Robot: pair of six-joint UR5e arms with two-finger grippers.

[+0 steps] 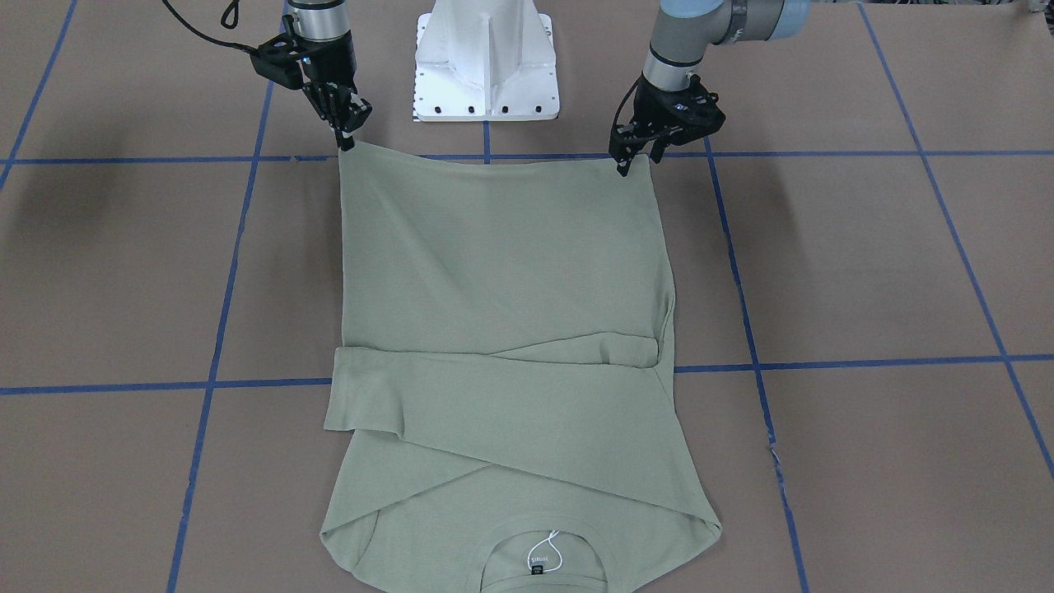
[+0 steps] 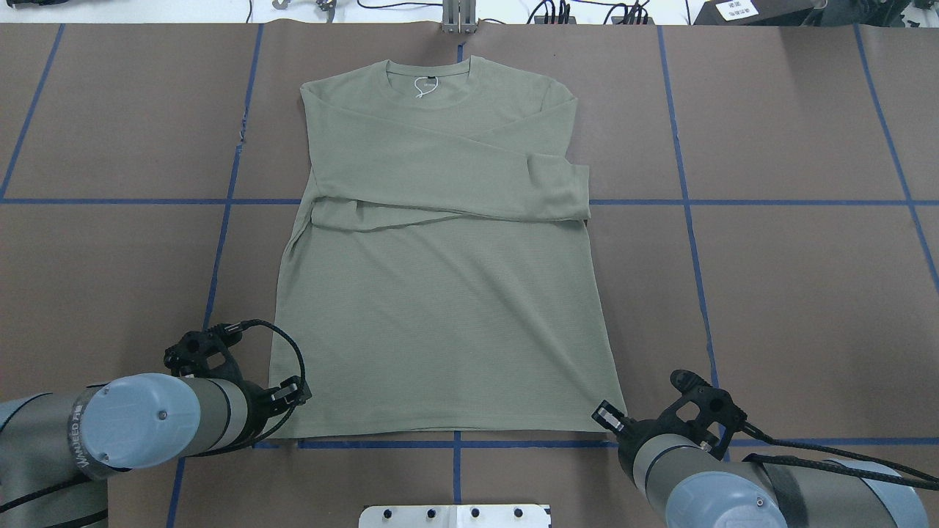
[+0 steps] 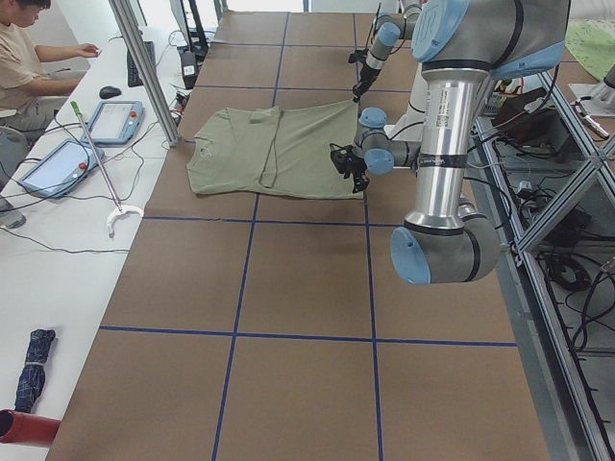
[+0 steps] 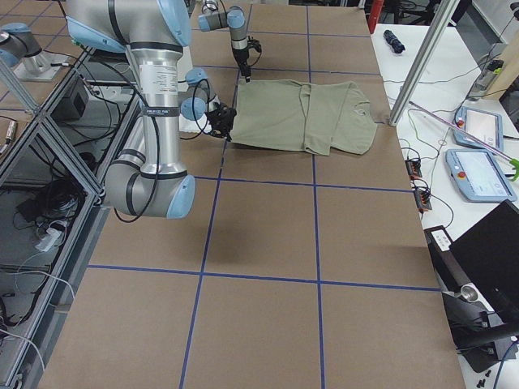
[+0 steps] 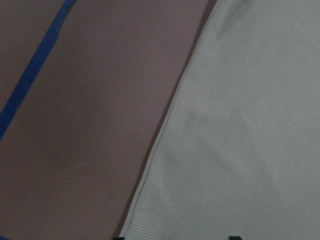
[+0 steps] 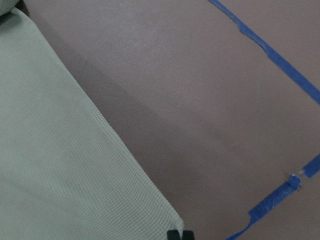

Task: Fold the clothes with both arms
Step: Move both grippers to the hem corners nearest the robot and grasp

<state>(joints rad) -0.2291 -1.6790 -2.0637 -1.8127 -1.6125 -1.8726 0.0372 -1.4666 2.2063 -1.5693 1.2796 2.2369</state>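
Pedestal [image 1: 486, 62] stands between right pincer [image 1: 347, 142], clamping shirt [image 1: 502, 272] hem, and left pincer [image 1: 639, 159], gaping at the other corner.

One sage-green shirt [image 1: 502, 272] on one table [image 1: 865, 263]; it has two long sleeves, the upper sleeve [image 1: 494, 403] crossing the lower sleeve [image 1: 613, 350], and one white string tag [image 1: 545, 553] at its collar; two silver-grey arms, the left arm [image 1: 708, 25] and the right arm [image 1: 317, 21]; two black grippers, the left gripper [image 1: 641, 161] and the right gripper [image 1: 346, 142], two fingers each; one white pedestal [image 1: 486, 58] between the arms; one seated person [image 3: 24, 58] at the far side; beside that person two control tablets, a far tablet [image 3: 115, 120] and a near tablet [image 3: 58, 165], and one mouse [image 3: 110, 92].
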